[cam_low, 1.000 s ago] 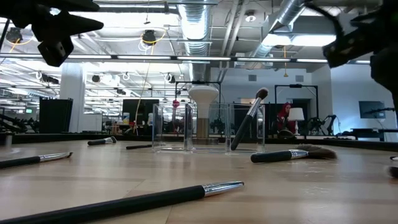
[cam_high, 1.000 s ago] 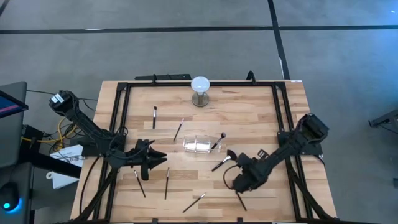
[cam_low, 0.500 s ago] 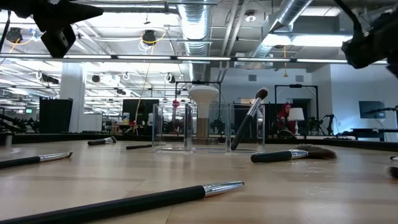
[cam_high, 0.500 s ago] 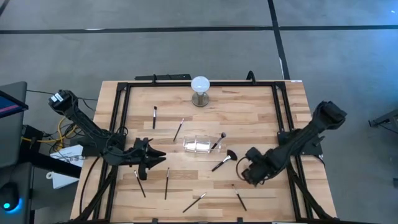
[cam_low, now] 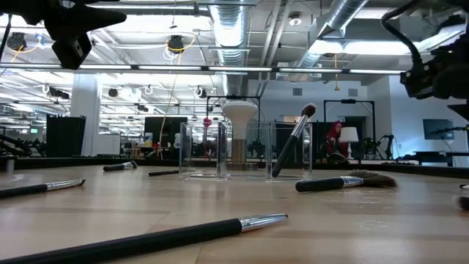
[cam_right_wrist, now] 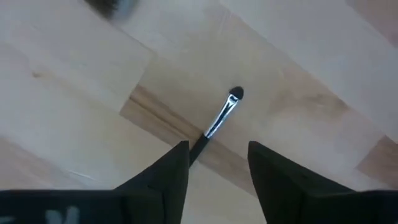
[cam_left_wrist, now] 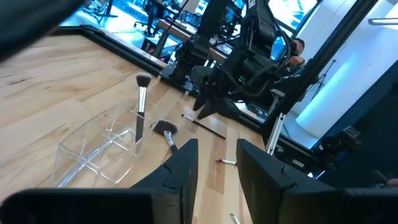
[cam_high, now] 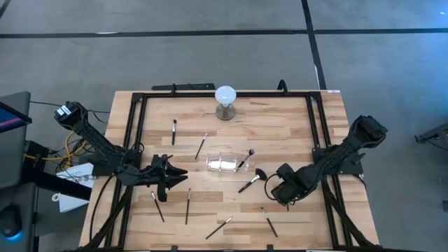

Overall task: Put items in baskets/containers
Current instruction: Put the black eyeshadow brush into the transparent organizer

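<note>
From above, the clear holder (cam_high: 223, 164) sits near the middle of the desk (cam_high: 294, 126), and one brush (cam_high: 246, 159) leans in its end nearest the right arm. That looks like the only brush stowed, so I judge the task barely begun. The rest lie loose around the holder: the fan brush (cam_high: 252, 180) just beside it toward the right arm, two brushes on the far-left side of the holder, three on the near-left side of it, and a small brush (cam_high: 269, 222) on the near-right. The right gripper (cam_high: 281, 190) hangs above the desk just beyond the fan brush from the holder, with nothing seen in it. The left gripper (cam_high: 175, 178) waits on the holder's other side.

At desk height, the holder (cam_low: 245, 150) stands upright with the stowed brush (cam_low: 294, 137) slanting out, head up; the fan brush (cam_low: 344, 182) lies flat beside it, and a long brush (cam_low: 154, 238) lies nearest the camera.

The left wrist camera shows the left gripper (cam_left_wrist: 217, 158) parted and empty, facing the holder (cam_left_wrist: 102, 146).

The right wrist camera shows the right gripper (cam_right_wrist: 217, 158) spread, holding nothing, a small brush (cam_right_wrist: 217, 118) lying on the wood in line with the gap.
</note>
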Robot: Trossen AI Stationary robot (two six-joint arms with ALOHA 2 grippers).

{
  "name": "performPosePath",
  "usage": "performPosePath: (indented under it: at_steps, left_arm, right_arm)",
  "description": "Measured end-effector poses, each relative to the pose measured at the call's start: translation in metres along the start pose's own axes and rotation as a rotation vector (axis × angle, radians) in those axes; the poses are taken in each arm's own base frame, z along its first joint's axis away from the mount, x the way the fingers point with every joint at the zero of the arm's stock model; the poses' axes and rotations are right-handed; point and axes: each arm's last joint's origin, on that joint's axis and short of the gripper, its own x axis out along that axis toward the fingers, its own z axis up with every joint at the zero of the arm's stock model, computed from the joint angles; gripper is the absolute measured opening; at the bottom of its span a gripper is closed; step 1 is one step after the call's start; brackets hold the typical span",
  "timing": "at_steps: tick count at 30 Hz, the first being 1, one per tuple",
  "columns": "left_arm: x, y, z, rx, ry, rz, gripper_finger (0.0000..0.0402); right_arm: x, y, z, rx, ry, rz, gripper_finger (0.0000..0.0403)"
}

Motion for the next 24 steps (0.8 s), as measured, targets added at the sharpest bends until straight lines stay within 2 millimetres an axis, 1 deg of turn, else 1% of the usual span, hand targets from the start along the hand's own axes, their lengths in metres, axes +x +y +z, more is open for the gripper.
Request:
performPosePath:
  at_steps: [2, 5, 10, 16, 20, 24]
  left_arm:
    - [0.000, 0.000, 0.000, 0.001, 0.000, 0.000, 0.0106]
    - [0.000, 0.000, 0.000, 0.024, 0.000, 0.000, 0.0106]
    - [0.000, 0.000, 0.000, 0.025, -0.001, -0.001, 0.0106]
    - [0.000, 0.000, 0.000, 0.024, -0.002, -0.002, 0.0106]
    - [0.000, 0.000, 0.000, 0.024, -0.002, -0.002, 0.0106]
    - [0.000, 0.000, 0.000, 0.024, -0.002, -0.002, 0.0106]
  right_arm:
    - [0.001, 0.001, 0.000, 0.004, 0.002, -0.002, 0.0164]
    - [0.001, 0.004, 0.000, 0.010, -0.009, 0.038, 0.0162]
    - [0.003, 0.006, 0.000, 0.011, -0.017, 0.040, 0.0139]
    - [0.019, 0.010, -0.002, -0.002, 0.016, -0.030, 0.0106]
    - [0.027, 0.014, -0.003, -0.030, 0.041, -0.056, 0.0100]
    - [0.029, 0.015, -0.005, -0.042, 0.059, -0.062, 0.0097]
